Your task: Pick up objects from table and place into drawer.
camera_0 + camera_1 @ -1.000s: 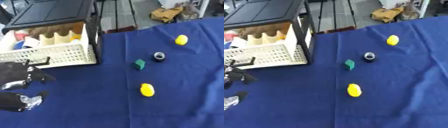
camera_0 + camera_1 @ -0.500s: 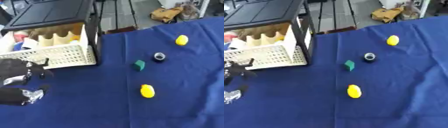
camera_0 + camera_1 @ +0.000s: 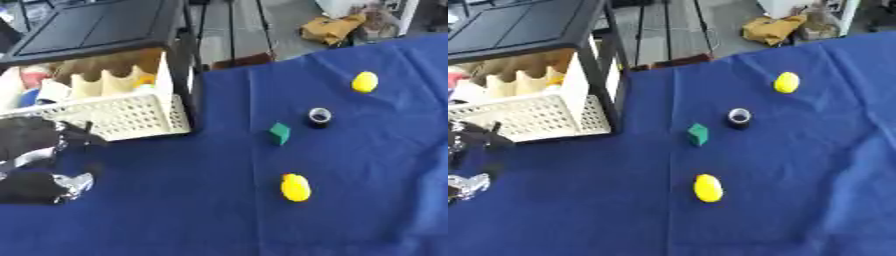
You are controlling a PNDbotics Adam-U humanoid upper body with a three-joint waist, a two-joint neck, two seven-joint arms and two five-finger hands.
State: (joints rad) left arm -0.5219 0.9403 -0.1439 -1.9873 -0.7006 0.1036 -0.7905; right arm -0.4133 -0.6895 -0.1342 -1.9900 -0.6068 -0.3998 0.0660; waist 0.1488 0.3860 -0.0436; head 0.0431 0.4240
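Observation:
My left hand (image 3: pixel 37 146) hovers at the left edge, just in front of the white lattice drawer (image 3: pixel 118 116), which is pulled out of the black cabinet (image 3: pixel 96 26). Its fingers are spread and hold nothing. The drawer holds several items, among them cardboard dividers and something yellow. On the blue cloth lie a yellow object (image 3: pixel 295 187) near the middle, a green cube (image 3: pixel 279 133), a small black roll (image 3: pixel 319 116) and a second yellow object (image 3: pixel 365 81) further right. My right hand shows in neither view.
The blue cloth (image 3: pixel 175 210) covers the table, with folds at the right. Beyond the far edge is floor with a tan bag (image 3: pixel 331 27) and black stand legs (image 3: pixel 192 45).
My left hand has moved a little closer to the drawer's front. The objects on the cloth have not moved.

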